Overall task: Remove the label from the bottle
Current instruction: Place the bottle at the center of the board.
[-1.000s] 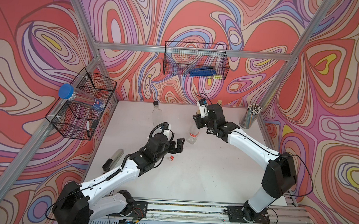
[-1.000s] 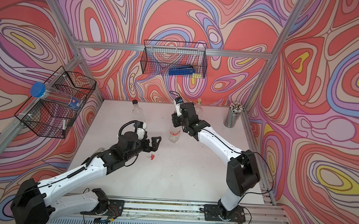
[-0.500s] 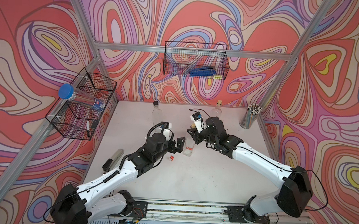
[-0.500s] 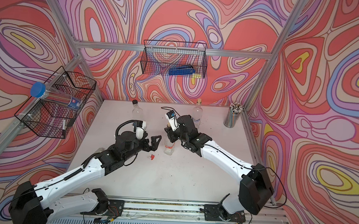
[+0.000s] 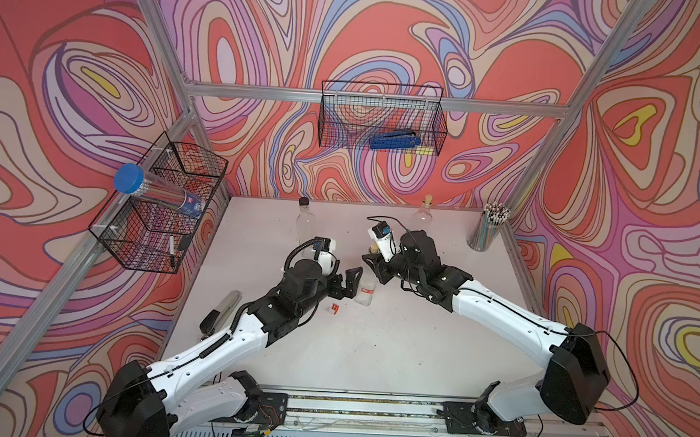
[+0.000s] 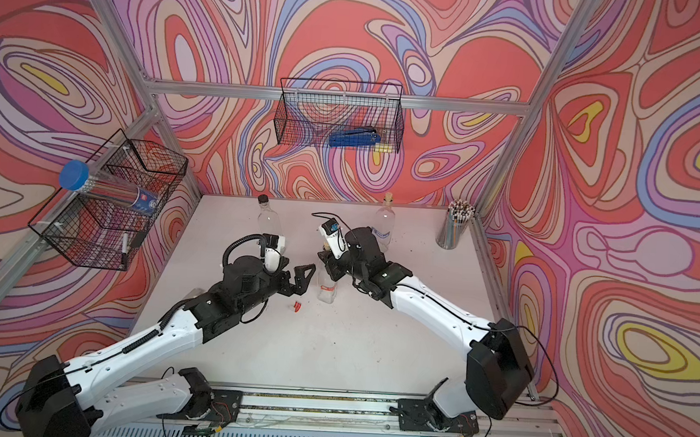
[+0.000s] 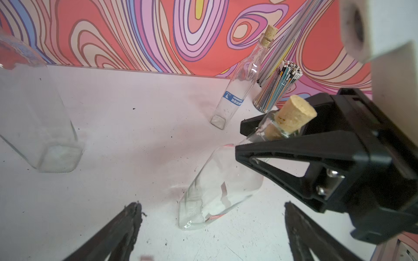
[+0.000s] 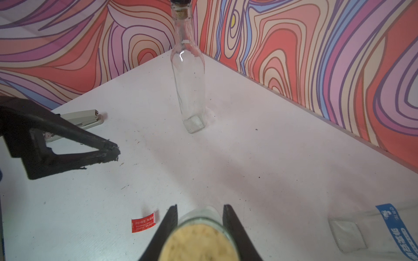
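Observation:
A clear glass bottle (image 5: 365, 289) (image 6: 327, 287) (image 7: 217, 187) with a cork (image 7: 294, 117) (image 8: 199, 239) stands near the table's middle, its base down on the white top. My right gripper (image 5: 374, 267) (image 6: 329, 264) (image 8: 200, 206) is shut on its neck, just under the cork. A red label (image 5: 369, 289) (image 7: 224, 189) shows on the bottle's body, partly seen through the glass. My left gripper (image 5: 348, 288) (image 6: 300, 285) (image 7: 211, 204) is open to the left of the bottle, at about the height of its neck, its fingers apart from the glass.
A loose red label scrap (image 5: 334, 308) (image 8: 143, 222) lies by the bottle. Behind stand a black-capped bottle (image 5: 305, 225) (image 8: 188, 90), a corked bottle with a blue label (image 5: 423, 220) (image 7: 239, 90) and a pencil cup (image 5: 487, 232). A stapler (image 5: 221, 315) lies at the left edge.
My right arm has carried the corked bottle forward and leftward to just in front of the left gripper. The left gripper stayed open, nearly still.

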